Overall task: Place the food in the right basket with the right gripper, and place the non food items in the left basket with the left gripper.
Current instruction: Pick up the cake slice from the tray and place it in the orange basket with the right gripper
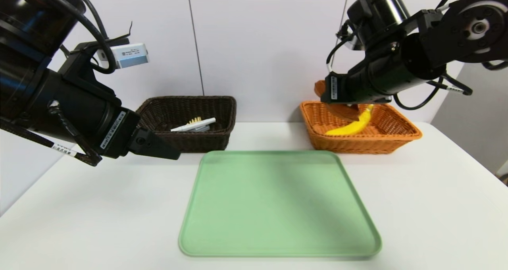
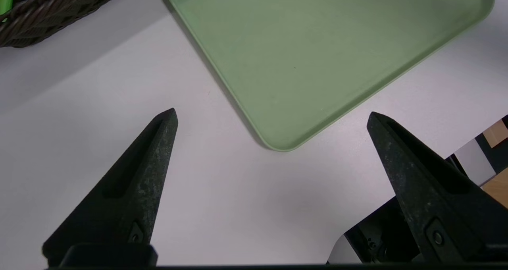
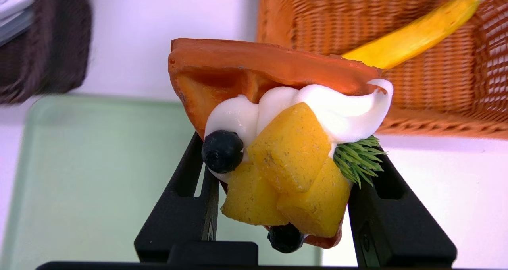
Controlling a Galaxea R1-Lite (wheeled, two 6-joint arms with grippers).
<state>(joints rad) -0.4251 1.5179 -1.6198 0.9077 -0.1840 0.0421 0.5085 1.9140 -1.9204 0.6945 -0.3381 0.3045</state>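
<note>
My right gripper is shut on the pastry wedge, an orange-brown waffle topped with white cream, yellow cubes and dark berries. In the head view the gripper holds the pastry wedge above the left end of the orange-tan right basket. The banana lies inside that basket. The dark brown left basket holds the white marker, the yellow spork and the grey case. My left gripper hangs open and empty above the table, in front of the left basket.
A light green tray lies bare in the middle of the white table, in front of both baskets. A white wall stands close behind the baskets. The table's right edge runs near the right basket.
</note>
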